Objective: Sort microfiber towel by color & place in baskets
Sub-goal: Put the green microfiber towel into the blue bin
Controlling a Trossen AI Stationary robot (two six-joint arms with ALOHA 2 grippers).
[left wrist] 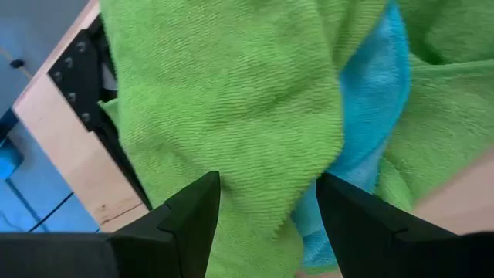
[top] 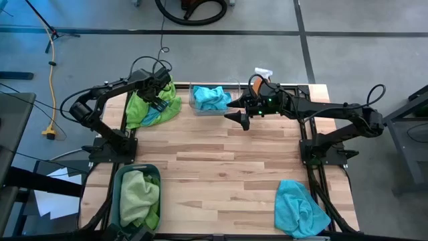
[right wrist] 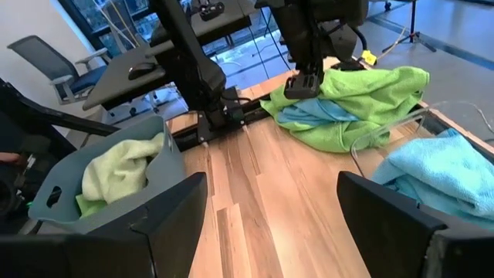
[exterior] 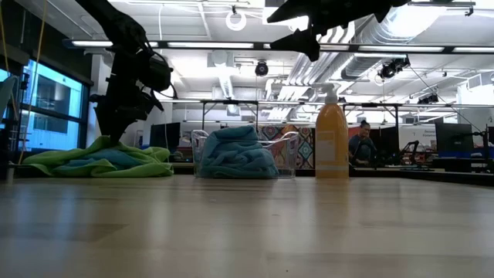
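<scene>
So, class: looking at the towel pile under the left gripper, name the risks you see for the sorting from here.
1. The left gripper is open over a green towel that overlaps a blue towel; closing might pinch both, sending blue into the teal-grey basket of greens.
2. That pile sits at the table's edge, so a tug could drag cloth off.
3. The right gripper hovers beside the clear basket and could nudge it.

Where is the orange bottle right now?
In the high view, the orange spray bottle stands at the table's far edge, just right of the clear basket and behind the right pincer.
</scene>
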